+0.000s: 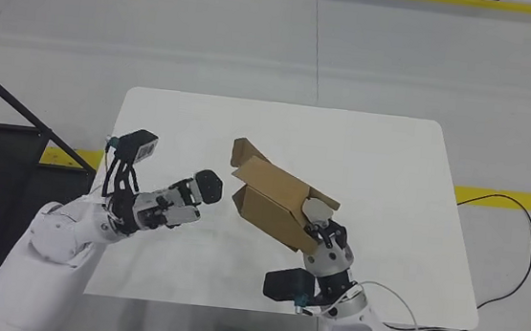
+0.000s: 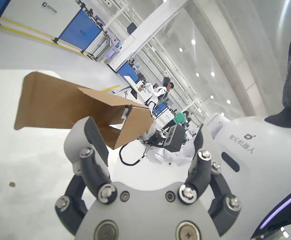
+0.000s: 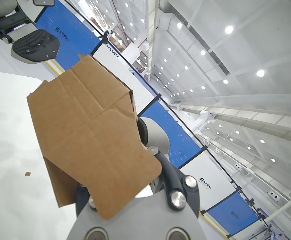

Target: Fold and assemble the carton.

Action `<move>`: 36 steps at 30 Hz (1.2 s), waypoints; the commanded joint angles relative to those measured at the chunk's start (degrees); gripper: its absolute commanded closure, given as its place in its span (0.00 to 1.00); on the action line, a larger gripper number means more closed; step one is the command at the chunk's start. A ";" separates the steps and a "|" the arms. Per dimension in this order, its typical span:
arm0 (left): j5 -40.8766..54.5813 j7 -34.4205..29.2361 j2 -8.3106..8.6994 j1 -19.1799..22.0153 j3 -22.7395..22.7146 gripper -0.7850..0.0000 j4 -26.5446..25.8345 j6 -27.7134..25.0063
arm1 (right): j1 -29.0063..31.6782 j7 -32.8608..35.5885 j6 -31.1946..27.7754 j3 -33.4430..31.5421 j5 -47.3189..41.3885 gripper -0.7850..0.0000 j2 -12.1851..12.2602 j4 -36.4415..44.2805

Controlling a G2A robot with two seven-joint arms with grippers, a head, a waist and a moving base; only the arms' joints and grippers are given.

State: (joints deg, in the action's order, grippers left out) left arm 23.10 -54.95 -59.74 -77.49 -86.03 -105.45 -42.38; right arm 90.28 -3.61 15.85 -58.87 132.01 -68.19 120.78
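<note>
Cardboard carton [image 1: 272,197], clamped in the right gripper [image 1: 323,223], runs ten-to-four o'clock; the left gripper [image 1: 195,199], spread and empty, sits at nine o'clock, facing its open end.

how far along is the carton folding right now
Done: the carton is already opened into a hollow sleeve. In hand: the right gripper is shut on one end of it, while the left gripper is open beside it, not touching. Still to do: the far end flap sticks out unfolded and the ends look open, so closing them remains.
</note>
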 commanded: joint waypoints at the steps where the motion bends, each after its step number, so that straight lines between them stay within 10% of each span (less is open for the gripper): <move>1: -1.41 -0.87 0.03 0.91 0.29 0.00 0.93 -3.14 | 0.10 0.32 -0.75 -0.02 -0.22 1.00 -0.06 0.26; 12: -17.59 7.01 2.58 4.29 5.74 0.00 1.01 -13.97 | -0.23 -1.76 -5.45 -1.02 -3.02 1.00 -0.30 0.40; 36: -21.65 10.32 3.67 3.90 6.72 0.04 2.18 -14.22 | -0.03 -3.14 -7.71 -1.13 -3.84 1.00 -0.58 0.79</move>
State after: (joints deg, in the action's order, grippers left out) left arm 1.43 -44.71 -56.10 -73.57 -79.49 -103.37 -56.39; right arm 90.22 -6.69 8.20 -60.00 128.22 -68.76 121.55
